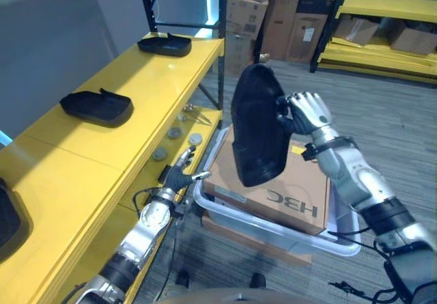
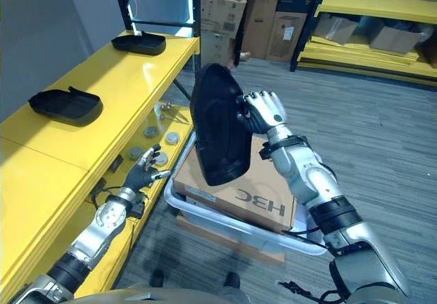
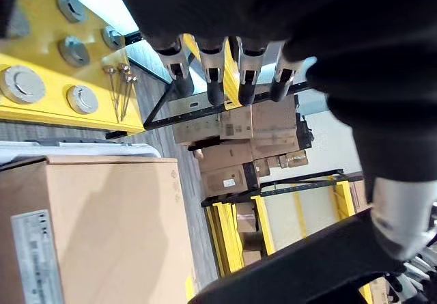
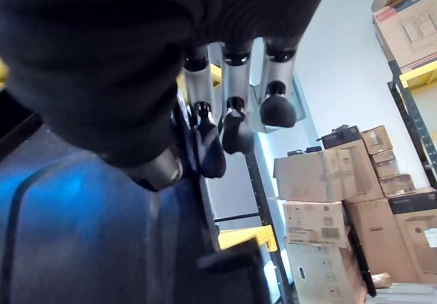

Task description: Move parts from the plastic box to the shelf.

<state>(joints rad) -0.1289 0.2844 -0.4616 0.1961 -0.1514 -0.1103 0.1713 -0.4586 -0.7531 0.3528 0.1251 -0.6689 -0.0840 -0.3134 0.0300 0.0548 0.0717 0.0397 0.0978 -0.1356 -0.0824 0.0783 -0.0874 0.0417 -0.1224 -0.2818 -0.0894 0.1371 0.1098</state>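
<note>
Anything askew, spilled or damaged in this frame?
Nothing stands out. The right hand holds a black plastic part upright above the cardboard box in the plastic box. Three more black parts lie flat on the yellow shelf.

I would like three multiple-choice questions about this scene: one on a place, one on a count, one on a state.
1. Where is the cardboard box?
A. in the plastic box
B. on the yellow shelf
C. on the floor

2. How many black parts lie in full view on the shelf top?
A. none
B. two
C. five

3. What is the right hand doing?
A. hanging open
B. gripping the large black part
C. resting on the shelf

Answers: 1 A, the plastic rim surrounds it; 2 B, near part, far part; 3 B, fingers curl on its edge.
</note>
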